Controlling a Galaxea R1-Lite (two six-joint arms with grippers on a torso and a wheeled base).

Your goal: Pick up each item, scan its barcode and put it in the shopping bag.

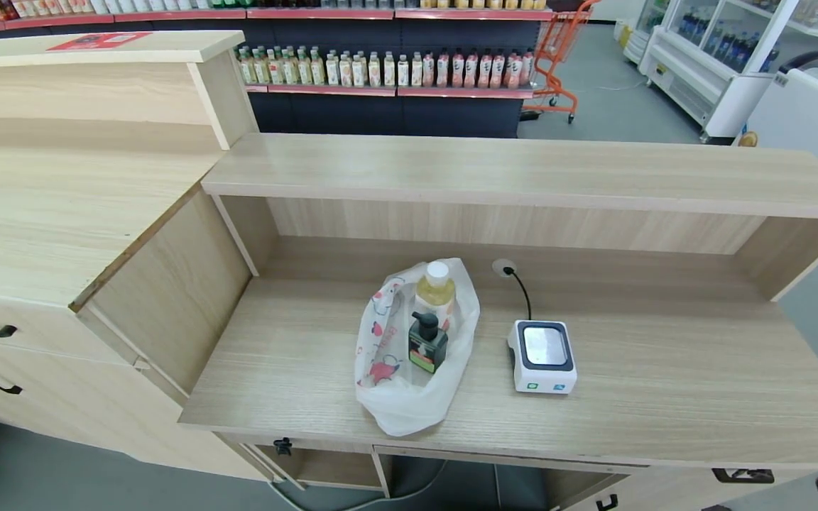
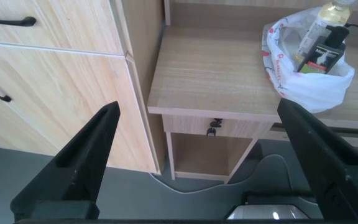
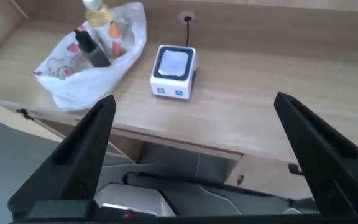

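Note:
A white plastic shopping bag (image 1: 398, 397) lies open on the wooden counter (image 1: 664, 397). Inside it stand a yellow bottle (image 1: 435, 289) with a white cap and a dark green pump bottle (image 1: 427, 344). To the bag's right sits a white barcode scanner (image 1: 542, 355). My left gripper (image 2: 197, 109) hangs open and empty in front of the counter's left front corner, above its top, with the bag (image 2: 319, 87) beyond its fingers. My right gripper (image 3: 194, 101) is open and empty before the counter's front edge, facing the scanner (image 3: 173, 71) and the bag (image 3: 73, 81).
A black cable (image 1: 522, 291) runs from the scanner to a hole in the back. A raised ledge (image 1: 522, 170) overhangs the counter's rear. A taller cabinet with drawers (image 1: 40, 213) stands on the left. Store shelves (image 1: 388, 71) and an orange cart (image 1: 558, 57) are behind.

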